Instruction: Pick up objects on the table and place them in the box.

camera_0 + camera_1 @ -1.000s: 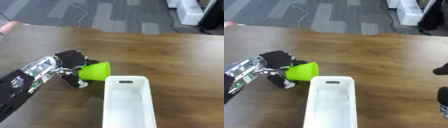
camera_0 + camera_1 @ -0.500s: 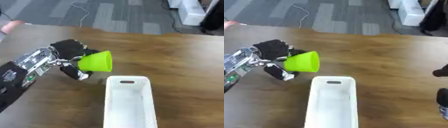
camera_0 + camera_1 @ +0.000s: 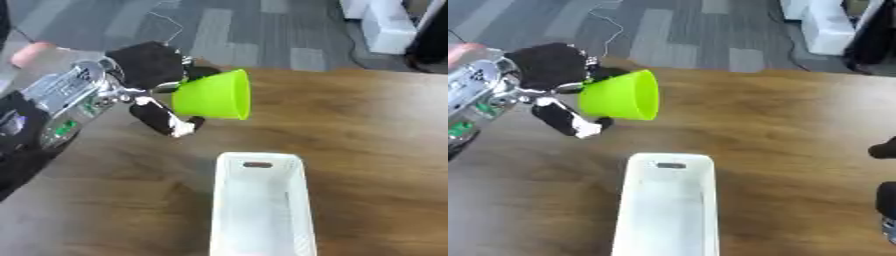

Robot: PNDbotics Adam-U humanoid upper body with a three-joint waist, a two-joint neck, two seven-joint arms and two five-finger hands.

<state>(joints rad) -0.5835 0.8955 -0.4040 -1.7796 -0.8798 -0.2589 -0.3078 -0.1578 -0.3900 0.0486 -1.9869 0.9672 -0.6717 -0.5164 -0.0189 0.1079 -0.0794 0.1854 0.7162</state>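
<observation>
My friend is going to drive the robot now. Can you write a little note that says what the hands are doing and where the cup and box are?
Left hand: curled round the bright green plastic cup, holding it in the air on its side, mouth facing right, beyond the far-left of the box.
Right hand: only dark parts show at the right edge of the right eye view; fingers cannot be made out.
White rectangular plastic box: on the brown wooden table, nothing visible inside.
Done: cup picked up.
Left: carry the cup over the box and let it go inside.
</observation>
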